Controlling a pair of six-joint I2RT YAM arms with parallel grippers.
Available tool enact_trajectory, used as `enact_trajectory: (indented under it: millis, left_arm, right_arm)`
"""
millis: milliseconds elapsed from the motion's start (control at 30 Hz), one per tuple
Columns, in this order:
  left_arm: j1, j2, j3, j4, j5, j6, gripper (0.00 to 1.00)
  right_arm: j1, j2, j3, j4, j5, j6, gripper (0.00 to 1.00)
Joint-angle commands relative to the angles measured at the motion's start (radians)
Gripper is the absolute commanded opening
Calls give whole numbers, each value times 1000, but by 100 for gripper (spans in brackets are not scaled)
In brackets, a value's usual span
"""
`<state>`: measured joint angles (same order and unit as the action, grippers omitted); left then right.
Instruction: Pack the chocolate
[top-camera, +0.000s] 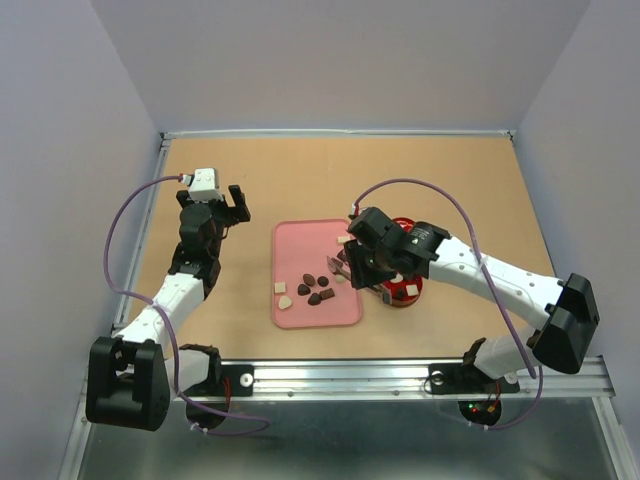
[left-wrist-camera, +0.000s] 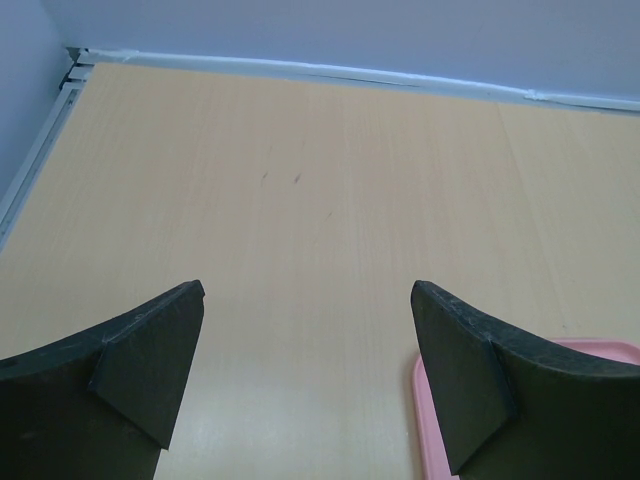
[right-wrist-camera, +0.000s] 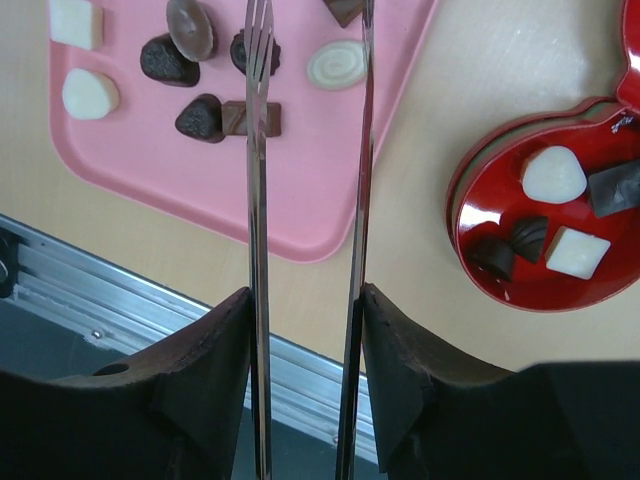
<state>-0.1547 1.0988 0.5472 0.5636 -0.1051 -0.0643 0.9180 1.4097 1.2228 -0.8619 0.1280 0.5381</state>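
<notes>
Several chocolates (top-camera: 315, 288), dark brown and cream-white, lie on the pink tray (top-camera: 310, 240); the right wrist view shows them close up (right-wrist-camera: 200, 117). A few more lie in the open red tin (top-camera: 405, 292), also in the right wrist view (right-wrist-camera: 553, 173). My right gripper (top-camera: 352, 262) is shut on metal tongs (right-wrist-camera: 258, 200) and holds them over the tray's right part. The tongs' blades stand apart with nothing between them. My left gripper (top-camera: 228, 203) is open and empty, left of the tray's far corner.
The tin (right-wrist-camera: 500, 215) stands just right of the tray (right-wrist-camera: 300, 190). A red piece (top-camera: 403, 225), maybe the lid, shows behind the right arm. The metal rail (top-camera: 400, 375) runs along the near table edge. The left wrist view shows bare table and a tray corner (left-wrist-camera: 600, 346).
</notes>
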Motion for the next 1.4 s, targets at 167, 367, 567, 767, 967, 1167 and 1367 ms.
enact_trajectory:
  millis: [167,367,567,767,967,1167,1367]
  left_arm:
    - [7,-5,17,35,2,3,96]
    - [6,-7,17,35,7,-2,96]
    - [6,-5,19,33,7,0,96]
    - [6,-7,19,35,10,-2,96]
    - [6,-7,19,35,10,-2,96]
    - [6,-5,19,35,10,-2,96]
    - [6,-7,19,35,7,-2,96]
  right_arm:
    - [9,-20,-35,27,-21,2,51]
    - [9,-9,-49,27,-19,-3,52]
    - [9,-6,-52,21,-27,-6,52]
    - [9,9,-59,20,-33,-12,52]
    - [9,23,-63,15,-24,-15,52]
    - [9,37,-65,12,-22,-18,48]
    - [9,31,-59,-9,-19,-13,35]
